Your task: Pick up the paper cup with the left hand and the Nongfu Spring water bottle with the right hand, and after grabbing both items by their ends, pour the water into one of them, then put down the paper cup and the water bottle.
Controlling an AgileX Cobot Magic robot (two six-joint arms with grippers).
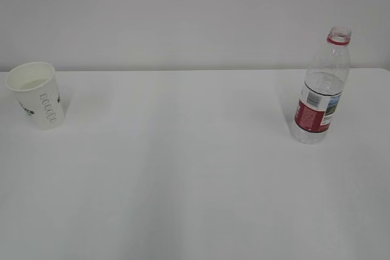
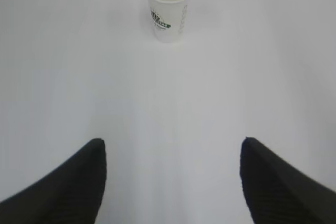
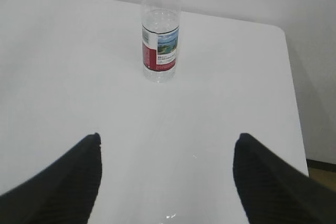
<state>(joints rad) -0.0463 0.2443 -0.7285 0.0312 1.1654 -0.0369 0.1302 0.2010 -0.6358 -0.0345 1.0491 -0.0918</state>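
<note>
Two task items stand upright on the white table (image 1: 195, 181), well apart. Small white tapered paper cup with dark green printed letters (image 1: 36, 94) sits at far left of the exterior view, near the table's back edge, and looks to hold a pale pool of liquid at the bottom, hard to be sure. Clear ribbed plastic water bottle with red label and red neck ring (image 1: 321, 86) stands at right, no cap, partly filled with clear water.

Left gripper (image 2: 170, 182) has jaws spread wide, nothing between them, black fingertips (image 2: 79, 182) low in the left wrist view, cup ahead and well clear. Right gripper (image 3: 168, 182) likewise wide open and empty, black fingers (image 3: 268, 182) over bare table, bottle ahead and apart. Neither arm shows in the exterior view
</note>
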